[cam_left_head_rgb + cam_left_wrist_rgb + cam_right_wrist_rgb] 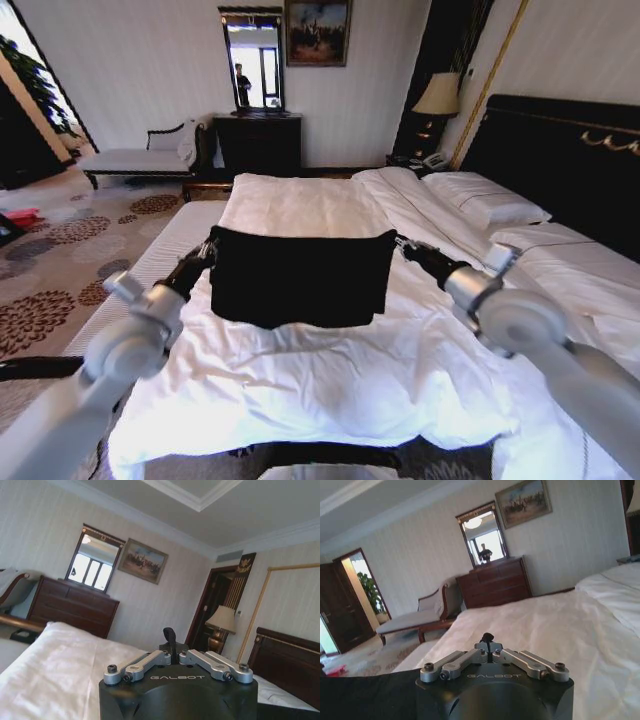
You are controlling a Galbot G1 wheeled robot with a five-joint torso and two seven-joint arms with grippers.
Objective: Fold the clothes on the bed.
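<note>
We see the black T-shirt stretched above the bed, left gripper and right gripper each pinching a corner; wrist housings read "GALBOT".

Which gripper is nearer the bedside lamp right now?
Right. The right gripper holds the black T-shirt's corner on the side toward the lamp and headboard; the left gripper holds the opposite corner, toward the carpet side of the bed.
</note>
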